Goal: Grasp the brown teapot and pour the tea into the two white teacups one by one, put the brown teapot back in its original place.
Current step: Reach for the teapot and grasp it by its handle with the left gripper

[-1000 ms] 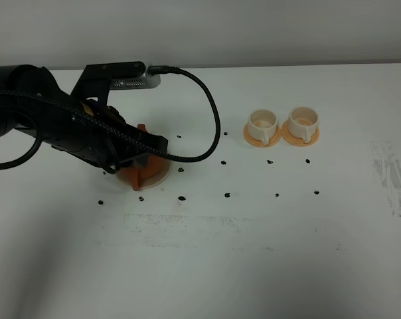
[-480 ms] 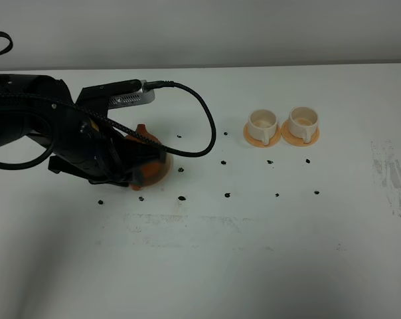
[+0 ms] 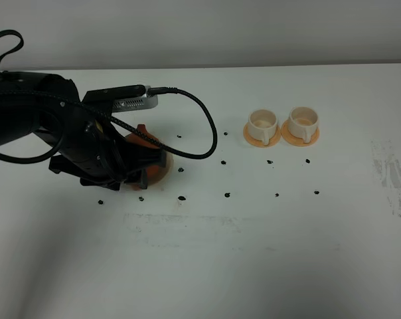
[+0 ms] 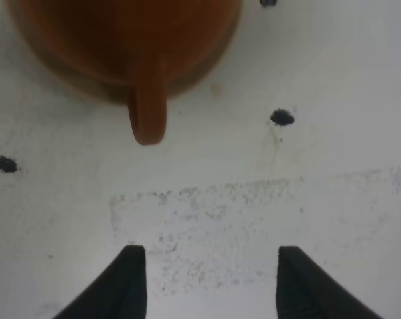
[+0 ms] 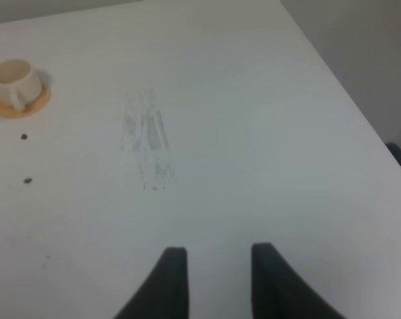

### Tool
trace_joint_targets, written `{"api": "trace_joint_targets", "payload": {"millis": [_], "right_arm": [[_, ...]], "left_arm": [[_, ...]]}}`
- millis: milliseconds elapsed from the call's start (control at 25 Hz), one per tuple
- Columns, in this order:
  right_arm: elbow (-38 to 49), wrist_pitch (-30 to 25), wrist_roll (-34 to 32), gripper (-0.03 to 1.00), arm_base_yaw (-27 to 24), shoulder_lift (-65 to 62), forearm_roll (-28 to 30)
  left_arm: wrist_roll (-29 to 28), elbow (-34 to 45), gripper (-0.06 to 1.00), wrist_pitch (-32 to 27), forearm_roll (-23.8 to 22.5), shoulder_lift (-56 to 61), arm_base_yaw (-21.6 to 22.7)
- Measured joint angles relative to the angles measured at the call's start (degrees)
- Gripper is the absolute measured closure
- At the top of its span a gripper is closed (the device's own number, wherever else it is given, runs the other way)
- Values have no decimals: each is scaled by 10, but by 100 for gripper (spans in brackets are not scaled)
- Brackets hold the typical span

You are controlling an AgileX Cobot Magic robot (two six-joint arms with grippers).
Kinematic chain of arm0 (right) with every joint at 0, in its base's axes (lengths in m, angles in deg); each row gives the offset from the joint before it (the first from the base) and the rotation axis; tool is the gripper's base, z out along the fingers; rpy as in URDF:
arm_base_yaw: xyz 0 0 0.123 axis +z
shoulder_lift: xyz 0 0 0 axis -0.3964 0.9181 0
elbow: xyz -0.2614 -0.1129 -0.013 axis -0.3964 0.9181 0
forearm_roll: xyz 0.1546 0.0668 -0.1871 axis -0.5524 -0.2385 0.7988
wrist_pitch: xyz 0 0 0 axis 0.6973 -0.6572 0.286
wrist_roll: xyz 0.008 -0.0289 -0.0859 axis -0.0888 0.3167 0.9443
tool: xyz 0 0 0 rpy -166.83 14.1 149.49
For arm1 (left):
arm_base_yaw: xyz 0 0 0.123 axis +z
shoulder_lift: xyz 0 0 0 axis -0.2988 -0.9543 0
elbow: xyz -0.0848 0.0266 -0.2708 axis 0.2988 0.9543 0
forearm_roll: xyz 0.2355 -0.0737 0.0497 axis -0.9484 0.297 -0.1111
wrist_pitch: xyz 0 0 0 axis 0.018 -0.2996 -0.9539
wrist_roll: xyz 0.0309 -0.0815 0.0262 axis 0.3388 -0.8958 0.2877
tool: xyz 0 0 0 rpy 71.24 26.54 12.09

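Observation:
The brown teapot stands at the table's left, mostly covered by my left arm. In the left wrist view the teapot fills the far edge, blurred, its handle pointing toward my left gripper. That gripper is open and empty, a short way back from the handle. The two white teacups stand side by side right of centre, each on a small orange saucer. One teacup shows in the right wrist view, far from my right gripper, which holds nothing. The original place under the teapot is hidden.
Small black dots mark the table between the teapot and the cups. A scuffed grey patch lies at the far right. A black cable loops from the left arm over the table. The table's right edge is near my right gripper.
My left gripper has opened wider near the teapot's handle, and the left gripper has come down a little and toward the front. The cups have not moved.

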Motion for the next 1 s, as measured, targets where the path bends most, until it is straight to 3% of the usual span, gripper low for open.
{"api": "trace_joint_targets", "payload": {"millis": [520,1000], "right_arm": [[0,0,0,74,0,0,0],[0,0,0,74,0,0,0]], "left_arm": [[-34,-57,50,-49,-45,-65,4],[-47,-66,50,-33,-71,-90,18]]}}
